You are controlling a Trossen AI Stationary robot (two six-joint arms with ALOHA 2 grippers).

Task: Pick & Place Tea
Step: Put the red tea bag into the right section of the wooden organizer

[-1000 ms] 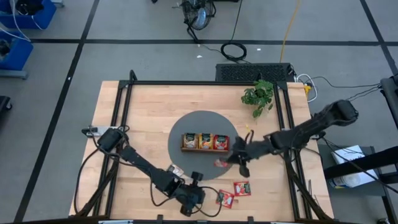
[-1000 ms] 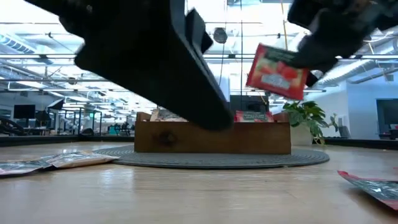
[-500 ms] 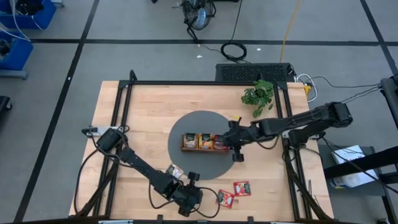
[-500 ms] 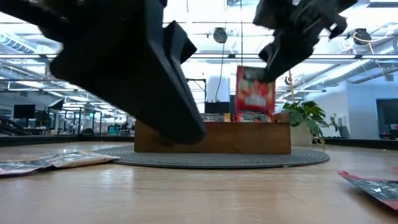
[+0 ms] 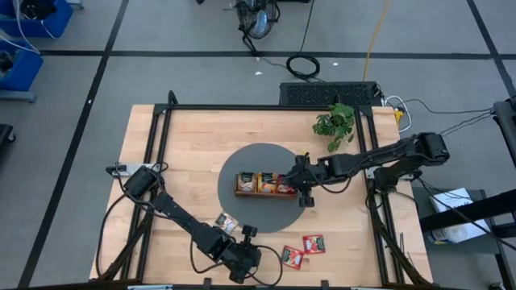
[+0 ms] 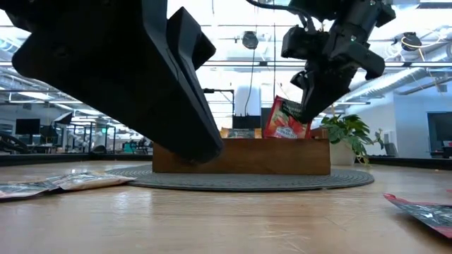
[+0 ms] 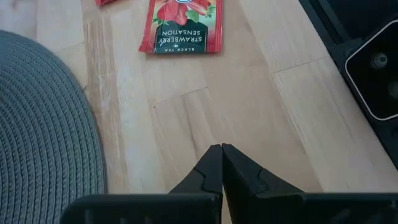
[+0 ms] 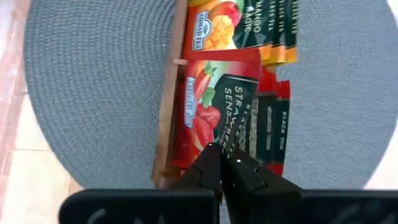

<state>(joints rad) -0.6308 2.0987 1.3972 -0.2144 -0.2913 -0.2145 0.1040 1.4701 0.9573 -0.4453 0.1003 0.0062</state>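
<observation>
My right gripper (image 5: 300, 187) is shut on a red tea sachet (image 8: 214, 106) at the right compartment of the brown wooden tray (image 5: 239, 184), which stands on the round grey mat (image 5: 250, 161). Orange sachets (image 8: 245, 25) and other red ones (image 8: 273, 118) stand in the tray. My left gripper (image 7: 221, 163) is shut and empty over bare wood near the table's near edge. Two red sachets (image 5: 313, 242) lie flat to its right, and a tan one (image 5: 226, 222) lies by the mat. My right gripper pinches the red sachet between its two fingers at its upper edge (image 6: 304, 111), near a corner. The fingers come from above, slanting in from the table's right. The sachet hangs tilted below them, its lower part behind the tray's front wall (image 6: 240, 156).
A potted plant (image 5: 334, 125) stands at the far right of the table. A black frame rail (image 5: 157, 145) runs along the table's left and far sides. A red sachet (image 7: 181, 25) lies ahead of my left gripper, the mat's edge (image 7: 43, 124) beside it.
My right gripper has gone toward the table's left and far side, over the tray, and down. The red sachet has travelled with it from clear of the tray, swung near upright, and now sits tilted with its lower end in the right compartment.
</observation>
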